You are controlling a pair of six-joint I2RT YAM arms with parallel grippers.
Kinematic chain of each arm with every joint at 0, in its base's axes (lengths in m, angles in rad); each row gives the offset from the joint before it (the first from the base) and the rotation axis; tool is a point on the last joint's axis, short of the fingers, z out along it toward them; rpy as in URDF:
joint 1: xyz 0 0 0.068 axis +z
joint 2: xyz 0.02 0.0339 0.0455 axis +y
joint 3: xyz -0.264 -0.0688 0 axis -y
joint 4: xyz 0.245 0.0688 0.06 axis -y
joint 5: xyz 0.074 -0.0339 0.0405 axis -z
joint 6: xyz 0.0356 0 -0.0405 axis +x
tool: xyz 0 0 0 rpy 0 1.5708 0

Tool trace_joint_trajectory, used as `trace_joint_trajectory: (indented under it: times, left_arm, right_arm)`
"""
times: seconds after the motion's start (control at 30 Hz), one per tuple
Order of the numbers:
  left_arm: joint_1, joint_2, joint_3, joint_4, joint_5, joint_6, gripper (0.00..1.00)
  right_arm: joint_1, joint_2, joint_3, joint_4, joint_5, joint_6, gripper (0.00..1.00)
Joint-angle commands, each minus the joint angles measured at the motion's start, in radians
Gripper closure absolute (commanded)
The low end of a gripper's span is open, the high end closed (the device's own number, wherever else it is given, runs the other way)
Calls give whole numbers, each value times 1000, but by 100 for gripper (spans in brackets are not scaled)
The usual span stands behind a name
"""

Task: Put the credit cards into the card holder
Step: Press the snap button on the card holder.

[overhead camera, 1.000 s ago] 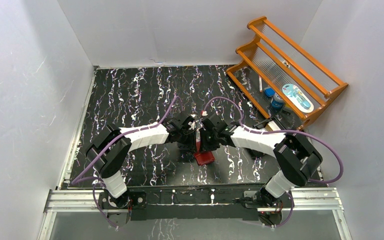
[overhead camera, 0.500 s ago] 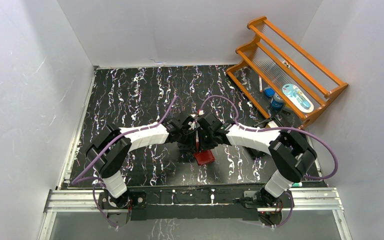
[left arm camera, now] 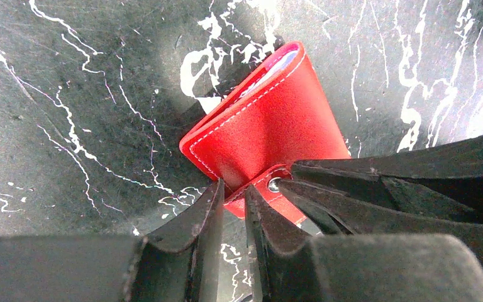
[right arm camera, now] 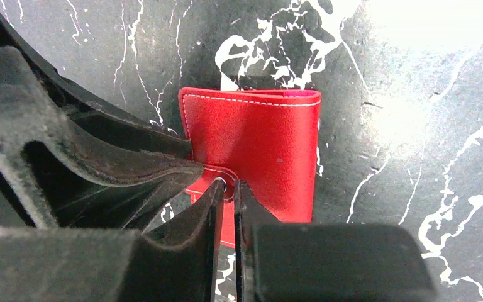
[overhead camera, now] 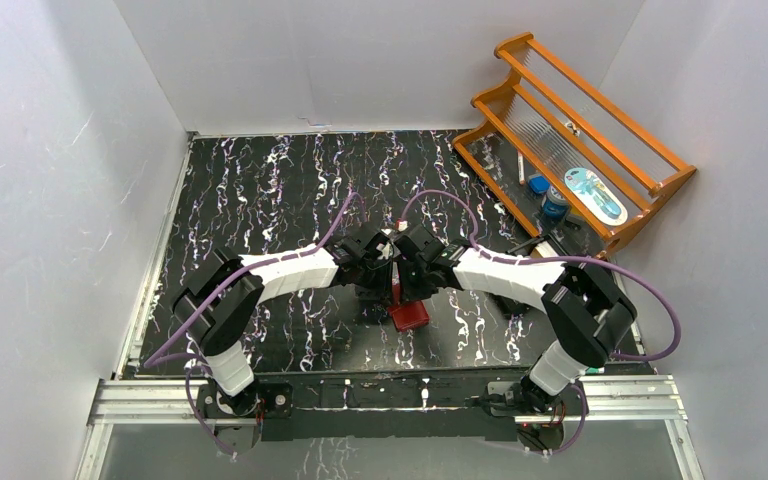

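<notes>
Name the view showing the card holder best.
Left wrist: the card holder is closed, showing stitching and a pale inner edge, its tab in the left pincer. Right wrist shows its flat cover and tab at the right pincer. Top external shows a small red patch.

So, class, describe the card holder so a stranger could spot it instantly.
Find the black marbled table; toward its near side the left arm and right arm meet. Beneath them lies the card holder, the only bright red thing there, folded, with white stitching.

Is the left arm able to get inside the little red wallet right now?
Probably not yet: the red leather folding card holder lies closed, with left fingers and right fingers pinching its snap tab.
</notes>
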Motion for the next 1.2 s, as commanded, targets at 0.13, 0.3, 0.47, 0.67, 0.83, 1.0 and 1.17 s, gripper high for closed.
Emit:
trace_joint_trajectory:
  times: [0.13,0.3,0.47,0.67,0.83,1.0,1.17]
  left_arm:
    - [-2,5,23,-25,-15,1,82]
    - [-3,5,23,-25,-15,0,82]
    - [-2,4,25,-25,-14,-1,82]
    - [-1,0,23,-25,-15,-1,82]
    - [-2,-3,22,-24,-15,-3,82]
    - [-2,-11,17,-17,-10,-7,82]
    - [-2,-21,14,-13,-8,-9,82]
  right_arm:
    - [18,-42,49,-22,3,-14,80]
    - [31,-32,63,-17,8,-16,80]
    - [37,-18,73,-19,25,-20,80]
    - [38,6,76,-38,48,-22,80]
    - [40,12,64,-44,56,-22,80]
    - [45,53,49,-29,48,-30,81]
    - [49,70,48,-53,88,-33,83]
